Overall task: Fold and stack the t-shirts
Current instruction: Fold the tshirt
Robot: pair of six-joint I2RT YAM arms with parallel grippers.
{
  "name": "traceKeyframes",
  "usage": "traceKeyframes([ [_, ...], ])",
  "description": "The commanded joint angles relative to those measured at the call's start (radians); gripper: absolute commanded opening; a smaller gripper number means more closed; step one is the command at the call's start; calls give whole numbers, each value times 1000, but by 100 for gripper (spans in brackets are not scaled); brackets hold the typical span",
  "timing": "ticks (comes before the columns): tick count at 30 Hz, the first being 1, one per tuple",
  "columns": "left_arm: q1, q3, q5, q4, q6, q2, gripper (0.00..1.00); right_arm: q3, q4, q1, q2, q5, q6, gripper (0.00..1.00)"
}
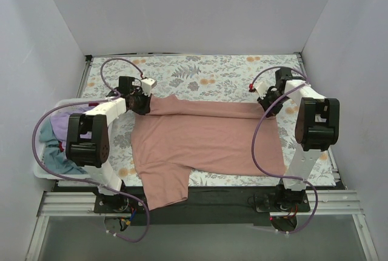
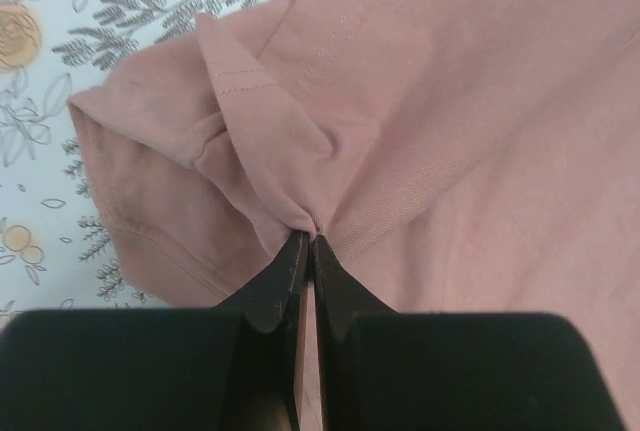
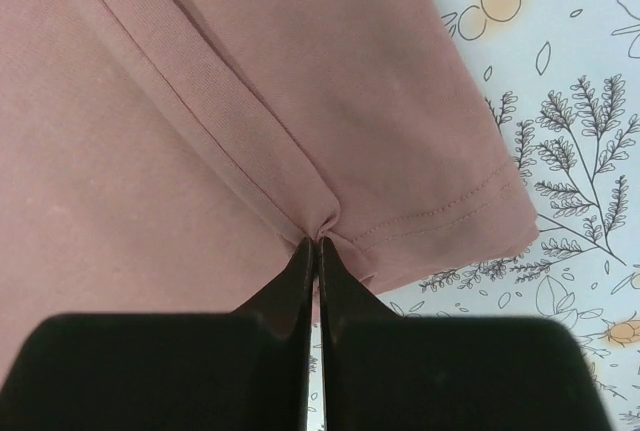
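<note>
T-shirt (image 1: 206,146) spread on table (image 1: 200,70); basket (image 1: 43,175) (holding more shirts (image 1: 60,159)) at its left.

The left arm (image 1: 91,137) hides much of the basket (image 1: 43,175) from us, so we see only scraps of the lavender shirt (image 1: 60,120) and teal shirt (image 1: 63,164). Both wrist views crop the pink shirt (image 2: 450,151).

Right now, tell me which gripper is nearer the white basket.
Left. The left gripper pinches the pink t-shirt near the basket; the right gripper pinches it far over on the opposite side.
</note>
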Motion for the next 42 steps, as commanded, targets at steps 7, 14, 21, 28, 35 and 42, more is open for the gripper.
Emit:
traceKeyframes([
  [7, 6, 157, -16, -106, -26, -45, 0, 128, -41, -1, -36, 10, 19, 1],
  [14, 4, 116, -8, -171, -13, -130, 0, 83, -63, -1, -82, 23, -13, 1],
  [21, 6, 18, -37, -166, 6, -154, 0, 5, -55, -1, -82, 29, -28, 1],
  [28, 3, -41, -85, -123, -2, -89, 0, 14, -43, 1, -4, 38, -16, 1],
  [35, 4, -73, -91, -106, 9, -56, 0, -3, -44, -1, -10, 46, -24, 1],
  [42, 3, -73, -83, -114, 9, -49, 0, -12, -50, -1, -10, 59, -27, 1],
])
